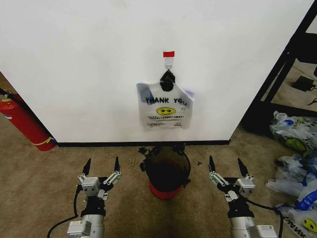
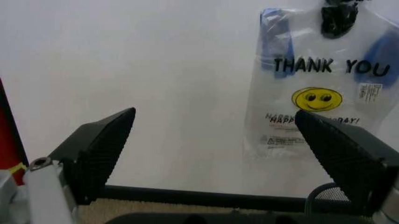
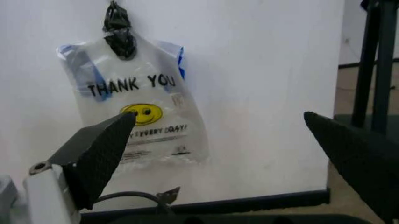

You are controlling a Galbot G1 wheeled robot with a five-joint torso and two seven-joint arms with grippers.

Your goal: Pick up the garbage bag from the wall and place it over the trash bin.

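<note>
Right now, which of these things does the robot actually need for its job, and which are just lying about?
Needed for the job:
- garbage bag, hanging on the wall
- hook holding it
- trash bin, on the carpet below the bag
- left gripper and right gripper, jaws open, either side of the bin

Just lying about:
- fire extinguisher
- heap of similar bags
- black rack
</note>
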